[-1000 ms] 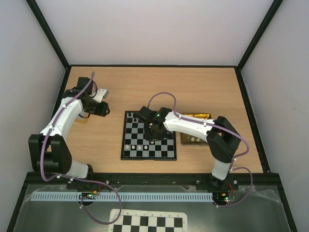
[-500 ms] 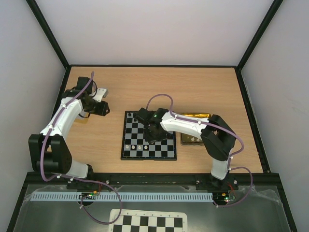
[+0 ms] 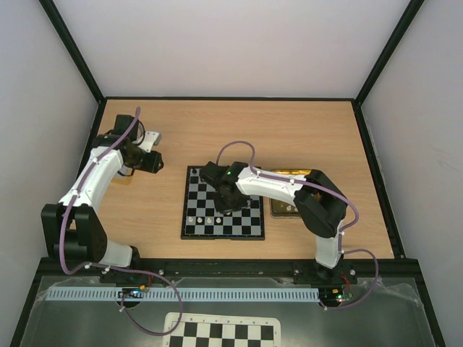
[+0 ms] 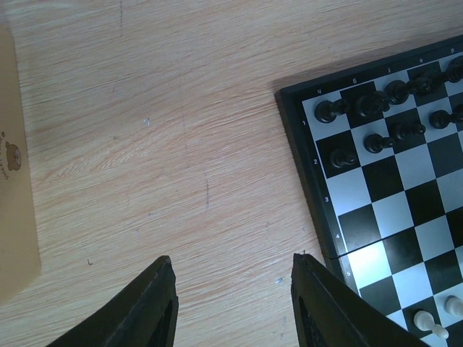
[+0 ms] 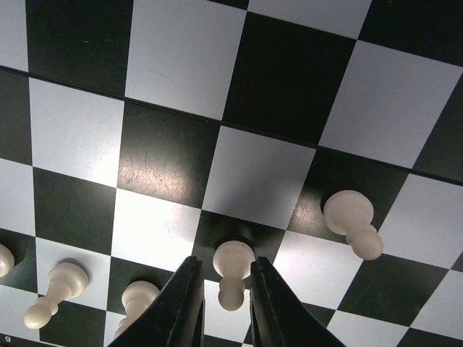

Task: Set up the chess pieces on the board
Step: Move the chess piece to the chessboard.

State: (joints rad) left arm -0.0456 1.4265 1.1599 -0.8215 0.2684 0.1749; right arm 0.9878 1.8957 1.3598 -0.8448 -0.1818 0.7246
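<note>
In the right wrist view a cream pawn (image 5: 233, 260) stands on a black square of the board (image 5: 173, 50). My right gripper (image 5: 223, 260) straddles it, the fingers close beside it with a thin gap still showing on the left. More white chess pieces stand nearby, one to the right (image 5: 351, 217) and three to the left (image 5: 61, 282). From above, the right gripper (image 3: 226, 206) hangs over the board (image 3: 223, 234). My left gripper (image 4: 231, 258) is open over bare wood, left of the board's black frame (image 4: 304, 166), and holds nothing.
Black chessmen (image 4: 376, 101) fill the board's far rows. A gold tin tray (image 3: 289, 210) lies just right of the board, partly under the right arm. A loose checker sheet (image 3: 224, 334) lies in front of the arm bases. A tan card (image 4: 14, 181) lies left of my left gripper.
The right arm has shifted slightly left over the board and its jaws have narrowed round the pawn. The left arm has not moved.
</note>
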